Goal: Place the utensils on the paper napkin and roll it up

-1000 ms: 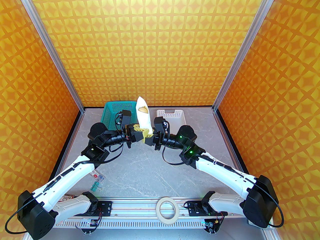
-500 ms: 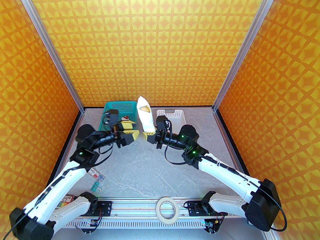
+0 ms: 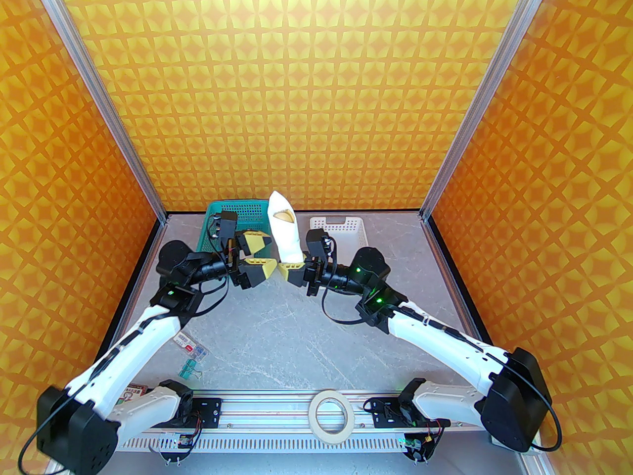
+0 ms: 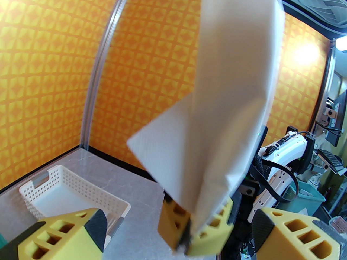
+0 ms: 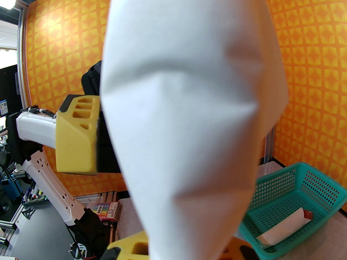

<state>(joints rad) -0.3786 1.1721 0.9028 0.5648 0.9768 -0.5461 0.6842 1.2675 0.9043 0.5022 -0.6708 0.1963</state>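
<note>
The paper napkin [image 3: 284,233] is a narrow white roll standing upright above the table's back middle. A tan utensil [image 3: 284,214] peeks from the roll's top opening. My right gripper [image 3: 293,270] is shut on the roll's lower end. In the left wrist view the napkin [image 4: 230,91] rises from those yellow fingers [image 4: 214,234]. My left gripper [image 3: 264,255] is open just left of the roll, apart from it. In the right wrist view the napkin [image 5: 189,118] is close up, with a left finger [image 5: 76,139] beside it.
A teal basket [image 3: 232,215] stands at the back left and holds an earlier white roll with a red-brown tip [image 5: 284,226]. A white basket [image 3: 341,228] stands at the back right. Binder clips [image 3: 190,366] and a tape roll [image 3: 332,413] lie near the front.
My left gripper has let go of the napkin roll, opened wide and drawn back to the left. The right gripper keeps its hold, and the roll stays upright.
</note>
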